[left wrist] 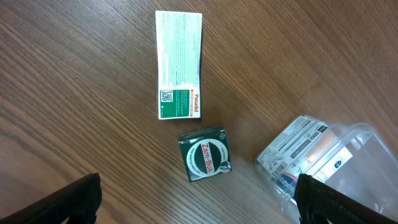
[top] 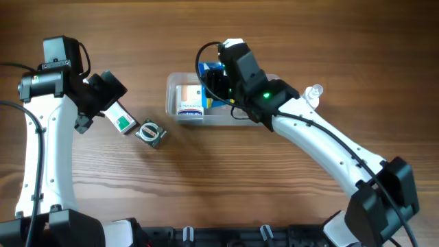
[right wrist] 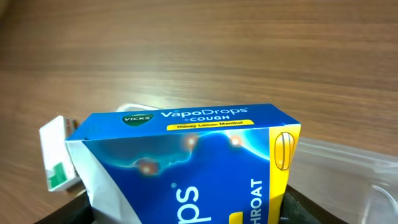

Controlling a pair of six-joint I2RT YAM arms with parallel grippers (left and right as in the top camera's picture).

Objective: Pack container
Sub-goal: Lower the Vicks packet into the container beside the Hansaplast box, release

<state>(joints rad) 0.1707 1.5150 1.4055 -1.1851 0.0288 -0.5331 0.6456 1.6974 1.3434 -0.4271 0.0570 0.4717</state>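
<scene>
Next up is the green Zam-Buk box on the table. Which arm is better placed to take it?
Left. The left gripper hangs open near the Zam-Buk box, nothing held. The right gripper is shut on the blue Vicks box over the container, farther away.

Vicks box lower half off-frame

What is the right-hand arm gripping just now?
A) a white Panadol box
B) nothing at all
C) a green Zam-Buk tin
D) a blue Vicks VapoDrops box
D: the right gripper is shut on the blue Vicks box; the Zam-Buk tin and Panadol box lie on the table.
</scene>
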